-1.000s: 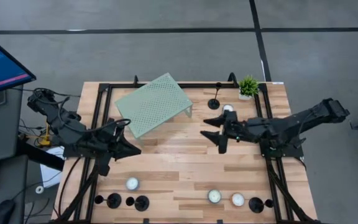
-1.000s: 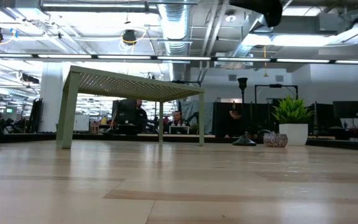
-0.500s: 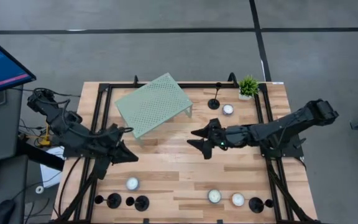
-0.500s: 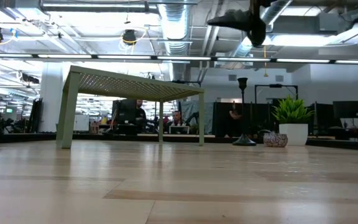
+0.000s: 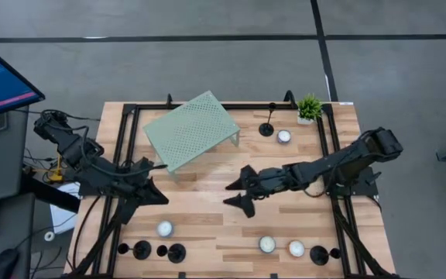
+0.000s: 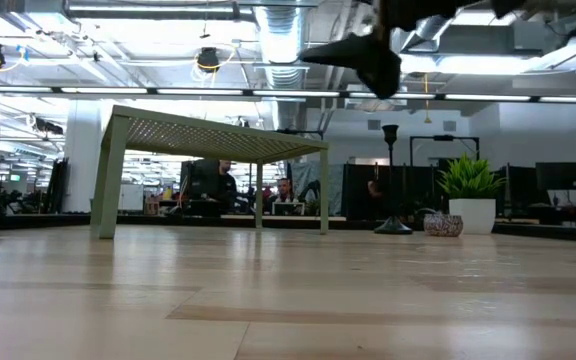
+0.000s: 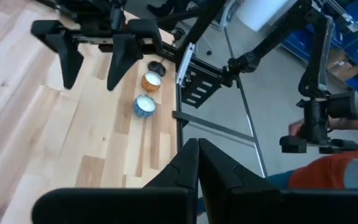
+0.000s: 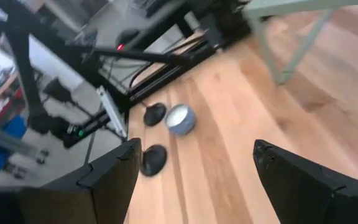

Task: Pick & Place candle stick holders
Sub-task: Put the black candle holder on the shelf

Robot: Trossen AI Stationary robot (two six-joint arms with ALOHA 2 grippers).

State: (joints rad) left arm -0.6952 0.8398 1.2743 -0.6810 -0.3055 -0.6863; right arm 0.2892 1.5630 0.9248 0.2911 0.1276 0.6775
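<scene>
- five black candle stick holders [image 5: 266, 128]
- four tealight candles [image 5: 165, 229]
- one pale green perforated stand [image 5: 190, 130]
- one small potted plant [image 5: 310, 108]
- two robot arms [image 5: 331, 163]

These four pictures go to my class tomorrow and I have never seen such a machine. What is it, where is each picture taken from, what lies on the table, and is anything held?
It is a robot with two dark jointed arms at a wooden table. One picture looks straight down, one looks level across the tabletop, and one comes from each wrist.

On the table stand a pale green perforated stand, a small potted plant, little round tealights and slim black candle stick holders along the near edge, with one more by the plant.

The left end effector, at the table's left side, is shut and holds nothing. The right end effector hangs open over the middle, also empty.
</scene>
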